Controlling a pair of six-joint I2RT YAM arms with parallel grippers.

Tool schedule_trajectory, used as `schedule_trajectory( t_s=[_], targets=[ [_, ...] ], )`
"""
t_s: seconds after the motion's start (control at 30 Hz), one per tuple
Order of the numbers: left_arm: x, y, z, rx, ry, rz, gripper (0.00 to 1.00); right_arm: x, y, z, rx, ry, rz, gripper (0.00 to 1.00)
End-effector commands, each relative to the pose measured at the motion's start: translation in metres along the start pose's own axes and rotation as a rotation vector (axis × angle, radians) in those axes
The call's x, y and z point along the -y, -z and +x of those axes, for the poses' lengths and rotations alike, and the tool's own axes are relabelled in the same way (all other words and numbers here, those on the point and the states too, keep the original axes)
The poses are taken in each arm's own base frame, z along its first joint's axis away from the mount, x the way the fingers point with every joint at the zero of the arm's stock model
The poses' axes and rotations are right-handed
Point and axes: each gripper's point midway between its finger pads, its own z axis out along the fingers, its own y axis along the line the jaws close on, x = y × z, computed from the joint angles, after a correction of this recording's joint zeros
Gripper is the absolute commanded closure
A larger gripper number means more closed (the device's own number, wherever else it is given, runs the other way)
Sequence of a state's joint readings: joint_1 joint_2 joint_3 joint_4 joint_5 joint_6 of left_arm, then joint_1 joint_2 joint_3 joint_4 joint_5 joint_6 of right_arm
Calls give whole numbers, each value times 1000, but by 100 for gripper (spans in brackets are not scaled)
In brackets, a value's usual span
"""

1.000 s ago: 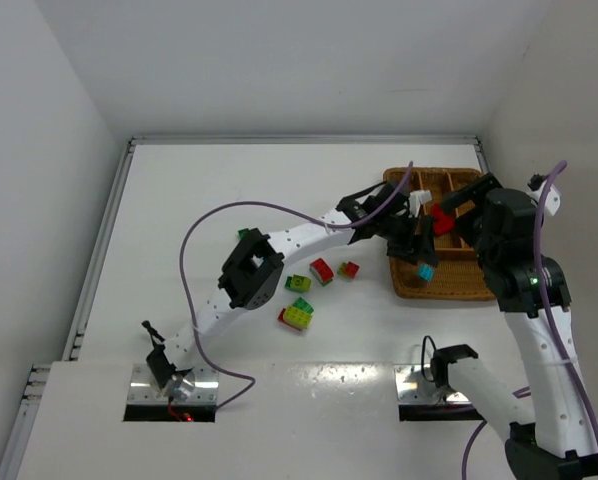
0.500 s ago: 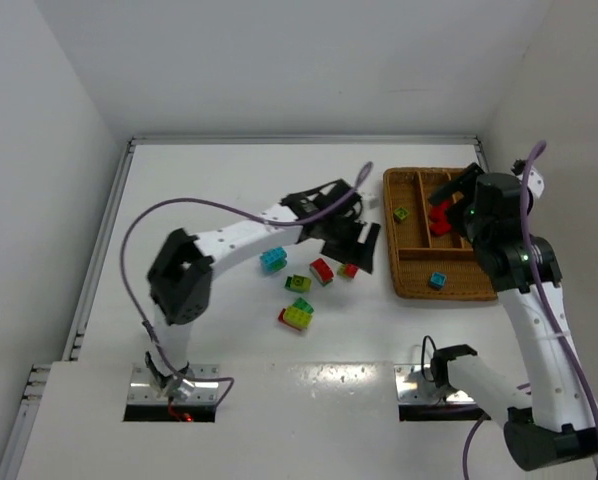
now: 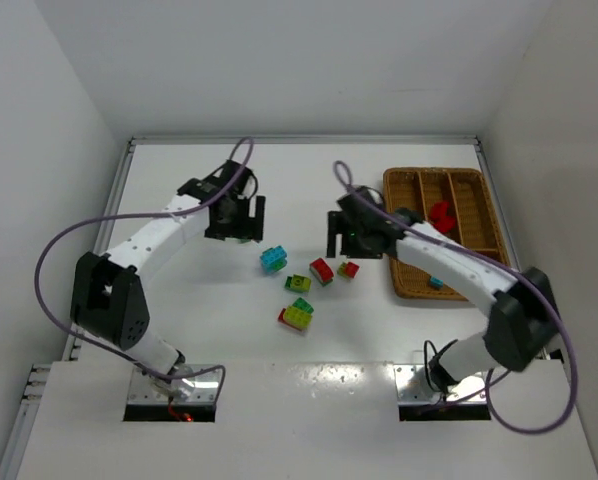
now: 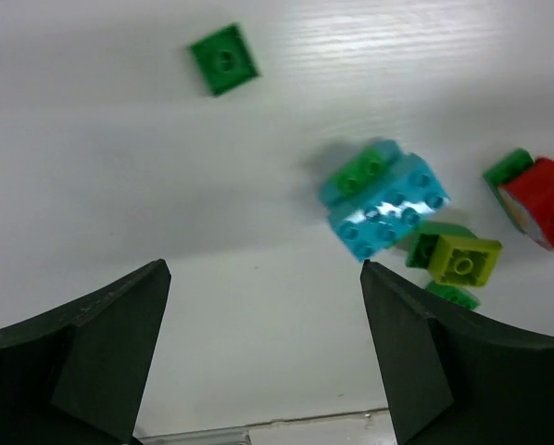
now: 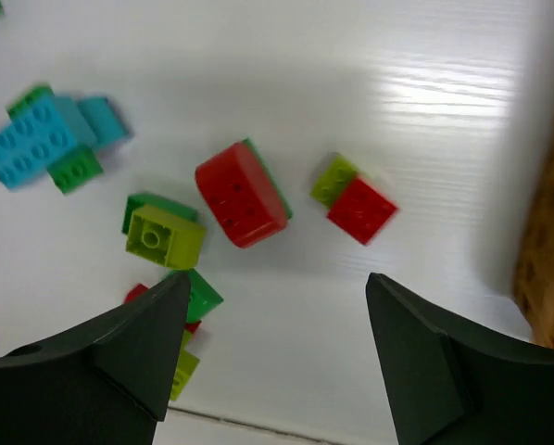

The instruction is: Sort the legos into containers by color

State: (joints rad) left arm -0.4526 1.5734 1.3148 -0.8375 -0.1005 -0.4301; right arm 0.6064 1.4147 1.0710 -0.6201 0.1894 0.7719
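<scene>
Loose legos lie mid-table: a cyan brick (image 3: pixel 273 258), a yellow-green and green pair (image 3: pixel 297 283), a red brick (image 3: pixel 322 271), a small red one (image 3: pixel 348 269) and a mixed stack (image 3: pixel 297 315). The wicker tray (image 3: pixel 409 283) at the right holds a red lego (image 3: pixel 440 215) and a cyan one (image 3: pixel 435 283) in its containers. My left gripper (image 3: pixel 241 220) hangs open left of the pile; its view shows the cyan brick (image 4: pixel 386 204) and a green brick (image 4: pixel 223 58) ahead of the empty left gripper (image 4: pixel 258 269). My right gripper (image 3: pixel 339 235) (image 5: pixel 277 283) is open and empty just short of the red brick (image 5: pixel 242 193).
White walls close the table at the back and both sides. A raised rail (image 3: pixel 104 240) runs along the left edge. The tray's brown rim (image 5: pixel 547 241) shows at the right of the right wrist view. Purple cables loop above both arms.
The left arm swung from the tray back to the left of the pile. The right arm left the tray and reached left over the loose legos.
</scene>
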Motion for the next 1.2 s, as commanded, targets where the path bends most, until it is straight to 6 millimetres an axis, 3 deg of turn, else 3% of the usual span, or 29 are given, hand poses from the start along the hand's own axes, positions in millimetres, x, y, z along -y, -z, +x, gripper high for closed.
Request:
schedule_trajectory(
  t_s=[0.0,0.07,0.13,0.2,0.23,0.33,0.47,0.53,0.67,0.77,0.87,0.9,0.93,1.03,1.07,1.17],
  targets=[
    [-39,25,-29,131,156,-38,9,-29,-16,7,-45,232,-18,23],
    [-48,30,-32,160,204,-25,9,-27,-35,21,-115,298,-11,23],
    [-57,35,-40,196,250,-24,9,-36,-44,18,-128,324,-32,18],
    [-63,36,-40,205,280,-23,9,-33,-59,29,-180,376,-29,18],
    [-62,36,-38,202,279,-13,9,-38,-61,24,-172,384,-35,19],
    [-69,35,-36,203,298,-14,9,-41,-72,32,-209,405,-54,29],
    [-74,29,-28,177,302,-13,9,-41,-82,42,-254,424,-64,34],
    [-74,32,-29,186,303,-11,9,-41,-87,44,-265,426,-58,43],
    [-75,31,-28,190,306,13,9,-43,-94,46,-255,434,-55,46],
    [-82,34,-32,202,307,10,9,-41,-97,47,-258,427,-40,56],
    [-78,39,-36,214,317,61,9,-45,-97,47,-259,424,-60,61],
    [-73,43,-41,234,300,96,9,-50,-95,51,-278,420,-93,77],
    [-70,41,-39,231,297,112,9,-50,-95,51,-278,420,-94,81],
    [-59,50,-42,251,241,182,9,-46,-80,32,-236,368,-136,87],
    [-53,52,-44,255,234,220,9,-56,-72,27,-233,342,-223,87],
    [-6,70,-40,268,153,512,9,-71,-30,-2,-148,271,-457,87]
  ],
)
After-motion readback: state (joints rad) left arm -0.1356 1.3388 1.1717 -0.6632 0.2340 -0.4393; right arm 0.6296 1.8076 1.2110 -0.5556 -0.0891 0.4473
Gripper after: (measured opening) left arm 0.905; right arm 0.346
